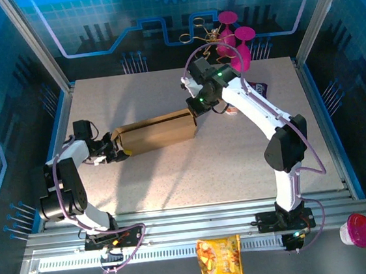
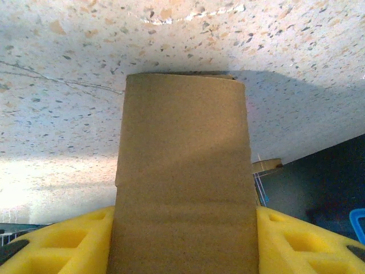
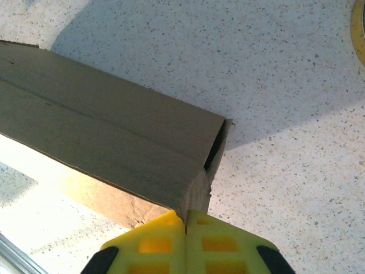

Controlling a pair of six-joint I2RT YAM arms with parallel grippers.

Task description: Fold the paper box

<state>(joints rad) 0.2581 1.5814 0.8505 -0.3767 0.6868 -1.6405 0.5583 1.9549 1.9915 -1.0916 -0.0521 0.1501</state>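
Note:
The paper box (image 1: 156, 132) is a long brown cardboard carton lying across the middle of the table, held between both arms. My left gripper (image 1: 115, 146) clamps its left end; in the left wrist view the yellow fingers (image 2: 63, 242) press on both sides of the cardboard (image 2: 182, 182). My right gripper (image 1: 194, 107) pinches the right end. In the right wrist view its yellow fingers (image 3: 154, 242) are squeezed together on a thin end flap of the paper box (image 3: 114, 148), beside a dark slit at the box's corner.
Pink stemmed glasses (image 1: 235, 40) and a dark packet (image 1: 260, 88) stand at the back right of the speckled table (image 1: 193, 175). A snack bag (image 1: 220, 259) and a pink-lidded cup (image 1: 361, 230) lie on the near rail in front of the arm bases.

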